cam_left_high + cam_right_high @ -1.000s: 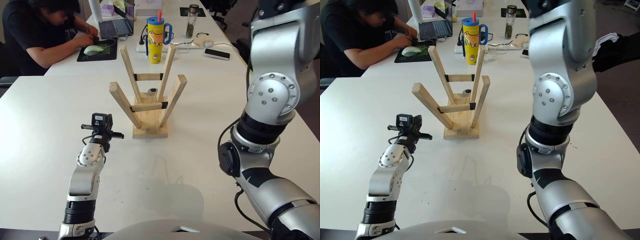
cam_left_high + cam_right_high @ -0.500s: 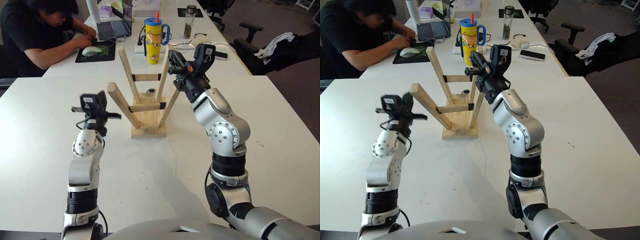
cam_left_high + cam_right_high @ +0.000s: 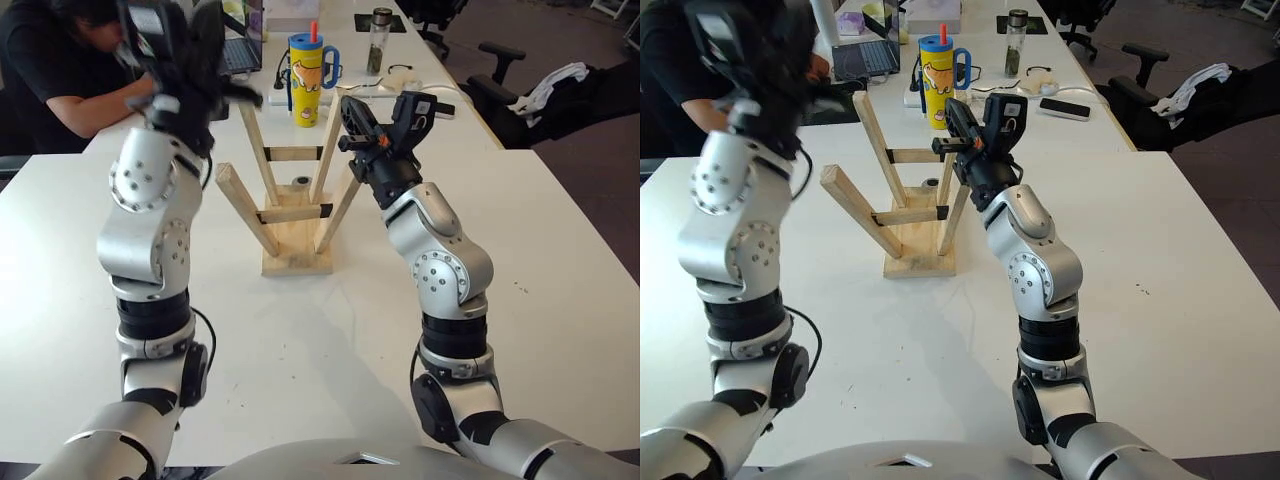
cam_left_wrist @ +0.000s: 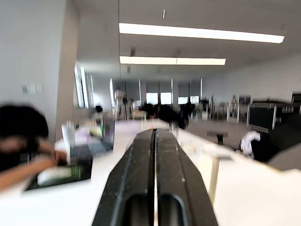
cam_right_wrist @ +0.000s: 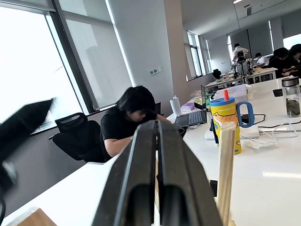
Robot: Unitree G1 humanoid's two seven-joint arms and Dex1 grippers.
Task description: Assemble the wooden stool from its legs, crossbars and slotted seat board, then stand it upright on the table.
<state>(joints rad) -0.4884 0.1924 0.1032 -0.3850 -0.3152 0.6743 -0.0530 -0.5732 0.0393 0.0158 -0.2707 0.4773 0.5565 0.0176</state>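
Observation:
The wooden stool stands upside down mid-table, its seat board flat on the surface, its legs splayed upward and joined by crossbars. My right gripper is shut and empty, its fingertips beside the top of the far right leg; that leg stands just past the closed fingers in the right wrist view. My left gripper is raised high, above and to the left of the stool, shut with nothing in it. A leg top sits beyond the left gripper's fingers.
A yellow cup with a blue handle stands behind the stool, a small tape roll between the legs. Farther back are a phone, a bottle, a laptop and a seated person. Bare table lies to the right.
My left arm rose from table level to high above the stool's left side. My right arm swung down to the stool's far right leg, then held still. The stool did not move.

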